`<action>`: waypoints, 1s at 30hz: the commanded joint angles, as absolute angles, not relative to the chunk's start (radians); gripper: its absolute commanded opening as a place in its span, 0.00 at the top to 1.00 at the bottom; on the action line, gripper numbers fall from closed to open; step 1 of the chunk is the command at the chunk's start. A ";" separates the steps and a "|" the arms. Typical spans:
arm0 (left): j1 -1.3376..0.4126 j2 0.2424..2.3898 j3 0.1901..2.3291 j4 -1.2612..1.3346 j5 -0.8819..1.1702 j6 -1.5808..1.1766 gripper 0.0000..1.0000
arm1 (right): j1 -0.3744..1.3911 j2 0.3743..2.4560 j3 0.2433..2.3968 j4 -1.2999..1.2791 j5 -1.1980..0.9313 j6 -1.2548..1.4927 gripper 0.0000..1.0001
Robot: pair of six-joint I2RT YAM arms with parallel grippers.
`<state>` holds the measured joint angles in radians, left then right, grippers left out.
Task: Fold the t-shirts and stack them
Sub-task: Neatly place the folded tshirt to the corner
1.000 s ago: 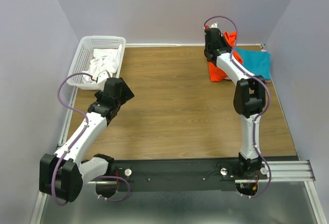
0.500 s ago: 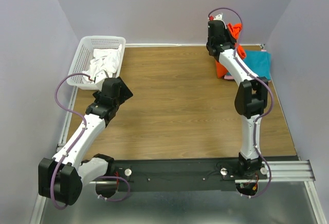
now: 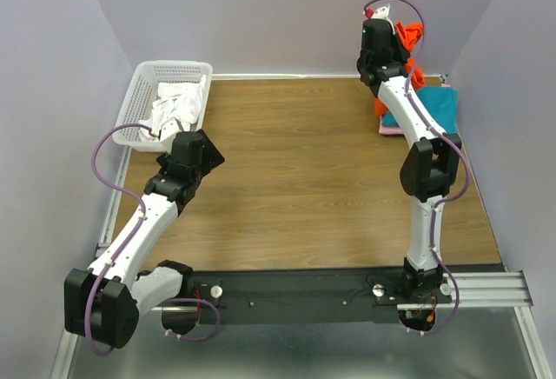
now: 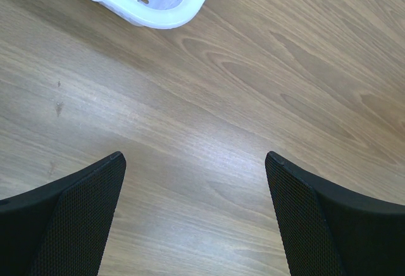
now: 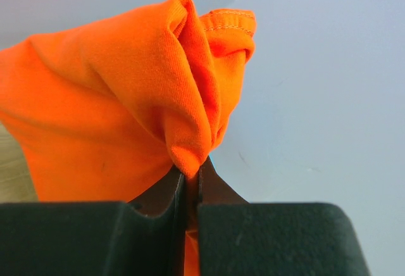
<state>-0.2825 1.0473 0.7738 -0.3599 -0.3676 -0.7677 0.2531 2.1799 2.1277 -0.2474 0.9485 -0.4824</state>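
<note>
Top external view: a white plastic mesh basket (image 3: 143, 83) sits at the far-left corner of the table, with crumpled white cloth (image 3: 178, 105) heaped inside it. At the far-right corner a flat teal t-shirt (image 3: 439, 105) lies on the wood, close to the right wall. The right arm's own white and black links cross in front of that corner, hiding part of the teal t-shirt and part of the cloth hanging beside it. A metal rail (image 3: 473, 288) runs along the near edge and carries both arm bases.

The surface is a brown wood-grain table (image 3: 295, 170), closed in at the back and on both sides by plain pale lilac-grey walls (image 3: 261, 14).

The right gripper (image 3: 393, 31) is raised high above the far-right corner, against the back wall. In the right wrist view its fingers are pinched nearly together on a bunched fold of the bright orange-red soft cloth t-shirt (image 5: 114, 99). From above, the orange-red t-shirt (image 3: 412, 35) hangs from that grip down towards the teal one; whether its lower end touches the teal one is hidden by the arm.

The left gripper (image 4: 195, 157) hovers over bare wood just beside the basket's near corner (image 4: 158, 16), its dark fingers (image 4: 82, 219) spread wide apart with nothing between them.
</note>
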 commanded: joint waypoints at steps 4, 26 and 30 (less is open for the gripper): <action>-0.273 1.026 0.788 -0.331 -0.391 -0.759 0.02 | 0.247 2.094 2.166 -0.218 0.945 -0.476 0.99; -0.273 1.009 0.767 -0.302 -0.351 -0.750 0.02 | 0.258 2.000 2.054 -0.322 0.819 -0.318 0.99; -0.272 1.031 0.767 -0.290 -0.342 -0.750 0.02 | 0.256 2.011 2.023 -0.331 0.831 -0.304 0.99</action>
<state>-0.2806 1.0206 0.7734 -0.3138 -0.3546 -0.7593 0.2543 2.0251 2.0407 -0.3244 0.8223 -0.3405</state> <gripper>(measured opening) 0.983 0.127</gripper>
